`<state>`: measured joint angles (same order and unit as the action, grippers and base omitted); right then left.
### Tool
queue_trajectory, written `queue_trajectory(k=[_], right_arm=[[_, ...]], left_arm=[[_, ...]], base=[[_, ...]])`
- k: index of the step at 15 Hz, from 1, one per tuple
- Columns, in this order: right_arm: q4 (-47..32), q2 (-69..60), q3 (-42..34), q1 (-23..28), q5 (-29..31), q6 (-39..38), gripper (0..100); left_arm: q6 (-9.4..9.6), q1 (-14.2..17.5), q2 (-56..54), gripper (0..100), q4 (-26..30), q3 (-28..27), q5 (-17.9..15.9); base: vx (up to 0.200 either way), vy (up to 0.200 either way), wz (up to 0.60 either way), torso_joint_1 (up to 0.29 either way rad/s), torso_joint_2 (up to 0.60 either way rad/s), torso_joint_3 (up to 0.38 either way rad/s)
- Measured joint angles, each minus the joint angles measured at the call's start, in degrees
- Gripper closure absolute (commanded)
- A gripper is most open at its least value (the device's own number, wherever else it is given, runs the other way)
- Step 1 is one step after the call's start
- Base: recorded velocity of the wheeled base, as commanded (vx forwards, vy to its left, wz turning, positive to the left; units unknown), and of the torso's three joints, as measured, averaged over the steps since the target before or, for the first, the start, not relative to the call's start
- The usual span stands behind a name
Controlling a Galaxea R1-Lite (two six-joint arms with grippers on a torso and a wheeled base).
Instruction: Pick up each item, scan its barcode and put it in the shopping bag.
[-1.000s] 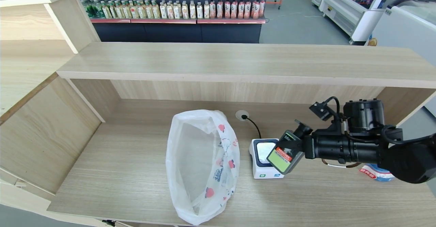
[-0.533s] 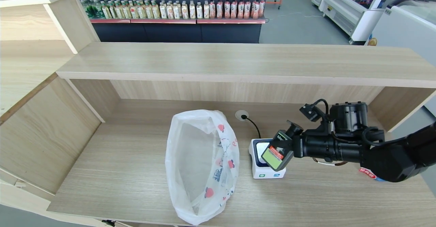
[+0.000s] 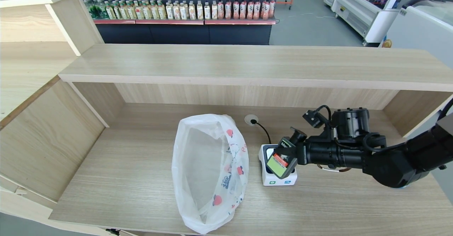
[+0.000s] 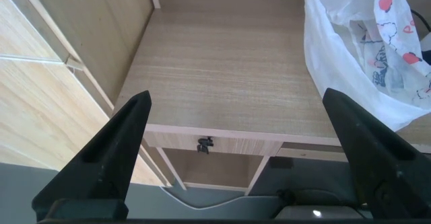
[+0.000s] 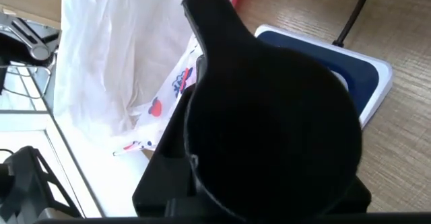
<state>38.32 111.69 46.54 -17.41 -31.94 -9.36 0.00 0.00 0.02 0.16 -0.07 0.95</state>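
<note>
Shopping bag [image 3: 208, 172] stood open-mouthed on counter [image 3: 336, 207]; contents could not be told. Right gripper [image 3: 285, 154] had carried green-faced item [image 3: 279, 164] toward 9 o'clock, from beside scanner [image 3: 279, 182] to above its window, at bag's 3 o'clock. Item sat tilted, pinched between jaws. Left gripper [image 4: 242, 150] was spread wide near counter's front edge.

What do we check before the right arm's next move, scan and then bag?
1. Grip: right gripper jaws shut on the item: ok.
2. Item above the scanner: ok in the head view.
3. Barcode facing the scanner: cannot tell, that face is hidden.
4. Shopping bag mouth open, on the scanner's left: ok.
5. Left gripper out of the path, jaws open off the counter's near edge: ok.
</note>
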Motion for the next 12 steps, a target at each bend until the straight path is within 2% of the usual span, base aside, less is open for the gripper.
queue_trajectory(k=[3, 6, 12], right_arm=[[0.6, 0.63, 0.34, -0.04, 0.09, 0.01, 100], [4.84, 1.93, 0.52, 0.0, 2.39, -0.02, 100], [5.47, 3.52, 0.87, 0.0, 2.46, -0.11, 100]], left_arm=[[0.0, 0.0, 0.0, 0, 0.02, 0.0, 0.0], [0.0, 0.0, 0.0, 0, 0.02, 0.0, 0.0], [0.0, 0.0, 0.0, 0, 0.0, -0.02, -0.02]], base=[[0.0, 0.0, 0.0, 0.0, 0.0, 0.0], [0.0, 0.0, 0.0, 0.0, 0.0, 0.0], [0.0, 0.0, 0.0, 0.0, 0.0, 0.0]])
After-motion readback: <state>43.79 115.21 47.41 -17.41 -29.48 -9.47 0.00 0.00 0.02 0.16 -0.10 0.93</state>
